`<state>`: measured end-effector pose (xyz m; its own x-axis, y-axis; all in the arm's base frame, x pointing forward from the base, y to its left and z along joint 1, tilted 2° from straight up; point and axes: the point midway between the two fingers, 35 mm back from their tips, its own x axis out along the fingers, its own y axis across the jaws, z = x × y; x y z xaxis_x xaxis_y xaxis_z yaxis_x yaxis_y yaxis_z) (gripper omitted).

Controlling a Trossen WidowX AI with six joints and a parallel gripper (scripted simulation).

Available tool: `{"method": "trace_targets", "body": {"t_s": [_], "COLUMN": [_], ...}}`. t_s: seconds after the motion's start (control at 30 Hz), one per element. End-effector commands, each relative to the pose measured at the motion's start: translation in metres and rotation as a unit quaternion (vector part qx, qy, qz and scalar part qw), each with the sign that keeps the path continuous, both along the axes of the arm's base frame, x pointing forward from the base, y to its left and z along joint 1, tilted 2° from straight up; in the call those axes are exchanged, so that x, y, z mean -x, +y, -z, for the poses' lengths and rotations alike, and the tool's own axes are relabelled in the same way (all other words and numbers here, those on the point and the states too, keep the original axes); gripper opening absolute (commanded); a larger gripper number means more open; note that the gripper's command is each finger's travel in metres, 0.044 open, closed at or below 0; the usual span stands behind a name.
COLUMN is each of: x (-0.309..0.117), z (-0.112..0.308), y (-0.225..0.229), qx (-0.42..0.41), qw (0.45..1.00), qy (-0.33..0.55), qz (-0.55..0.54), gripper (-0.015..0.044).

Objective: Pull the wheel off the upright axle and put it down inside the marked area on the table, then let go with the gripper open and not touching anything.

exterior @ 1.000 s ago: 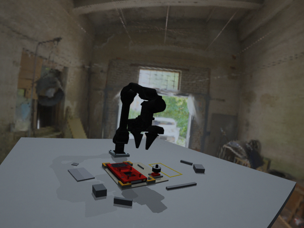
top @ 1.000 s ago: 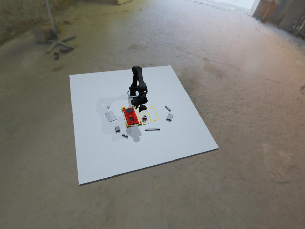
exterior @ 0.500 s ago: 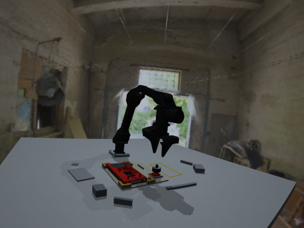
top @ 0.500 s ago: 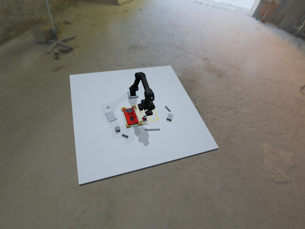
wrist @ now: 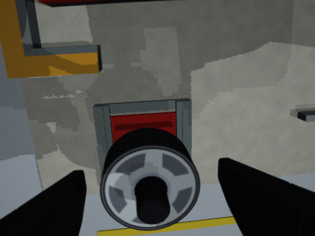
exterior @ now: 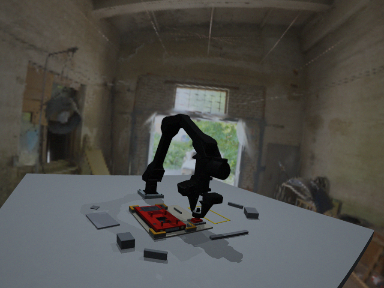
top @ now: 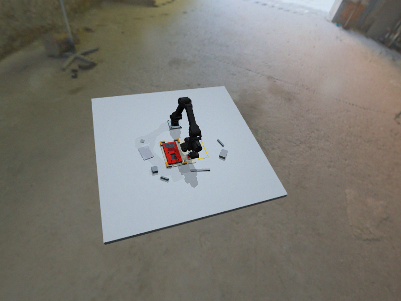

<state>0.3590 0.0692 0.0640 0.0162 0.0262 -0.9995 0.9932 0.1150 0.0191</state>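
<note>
The wheel (exterior: 196,214) (wrist: 121,165), black with a pale spoked face, sits on the upright black axle (exterior: 198,209) (wrist: 153,212) above a small red base (wrist: 142,121). My gripper (exterior: 198,214) (wrist: 152,173) is open and pointing down, with one finger on each side of the wheel. In the wrist view there are gaps between both fingers and the wheel, the right gap a little wider. In the top view my arm mostly hides the wheel. The marked area is a yellow outline (top: 202,157) (exterior: 222,221) (wrist: 211,222) on the table beside the board; no object shows inside its visible part.
A red housing (top: 167,155) (exterior: 143,214) lies on the board between orange corner brackets (exterior: 157,232) (wrist: 60,64). A long grey bar (top: 200,169) (exterior: 229,234) lies in front of the board. A grey block (top: 223,154) (exterior: 251,212) lies beyond the marked area. Several other grey pieces lie around.
</note>
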Motion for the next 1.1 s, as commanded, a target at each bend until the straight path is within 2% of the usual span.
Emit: {"method": "trace_targets", "body": {"t_s": [0.0,0.03,0.33,0.53,1.07], "x": [-0.0001,-0.0001,-0.0001,-0.0002,-0.0004], "z": [-0.0007,-0.0007,-0.0007,-0.0018,-0.0071], "y": [0.0000,0.0000,0.0000,0.0000,-0.0001], "qx": [0.000,0.000,0.000,0.000,0.000], "qw": [1.000,1.000,1.000,1.000,1.000], "qy": [0.000,0.000,0.000,0.000,-0.001], "qz": [0.000,0.000,0.000,0.000,0.000], "gripper": [0.0247,0.0221,0.0161,0.0004,0.0000]}}
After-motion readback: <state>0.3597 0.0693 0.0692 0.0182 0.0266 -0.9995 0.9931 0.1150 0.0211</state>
